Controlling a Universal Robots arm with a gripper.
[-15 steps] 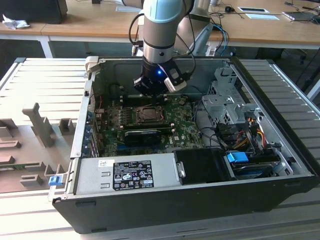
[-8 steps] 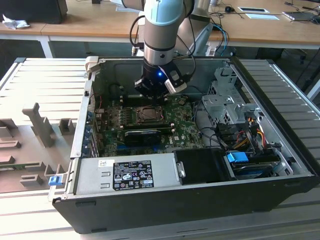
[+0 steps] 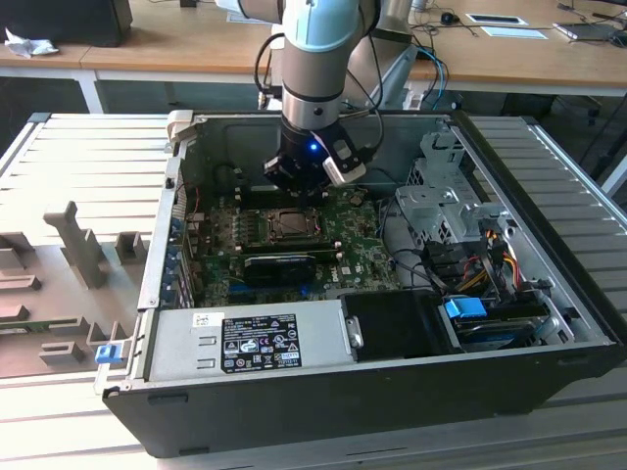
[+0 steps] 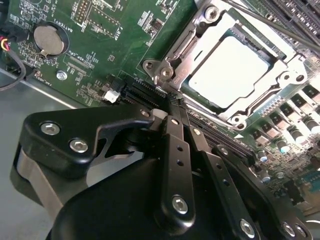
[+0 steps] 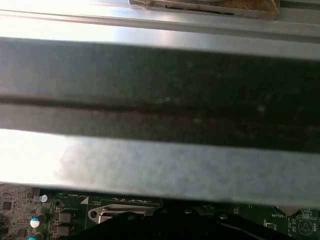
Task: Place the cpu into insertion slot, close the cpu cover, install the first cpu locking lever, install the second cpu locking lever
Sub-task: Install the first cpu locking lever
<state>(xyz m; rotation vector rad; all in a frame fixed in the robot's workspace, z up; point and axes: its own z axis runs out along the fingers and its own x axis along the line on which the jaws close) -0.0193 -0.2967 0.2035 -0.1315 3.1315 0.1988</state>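
**Gripper closed beside the socket**

Gripper [image 3: 306,186] of mine hangs low inside the case [image 3: 549,294] in the exterior view, just behind the slot [image 3: 291,224] on the board [image 3: 367,250].

From the second wrist view, my fingers [image 4: 177,125] are pressed together, holding nothing, tips just beside the slot [image 4: 165,72]. Lying in it is the cpu [image 4: 229,70], with the cover [image 4: 280,85] down around it.

From the first wrist view, the case wall [image 5: 160,100] stands close above the board [image 5: 65,212].

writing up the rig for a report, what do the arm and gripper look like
The arm is a thick cylinder with a pale blue band and silver-grey metal below, black cables looping beside it and a small blue light lit near the wrist. The gripper is matte black, built of flat bolted links with silver screw heads.
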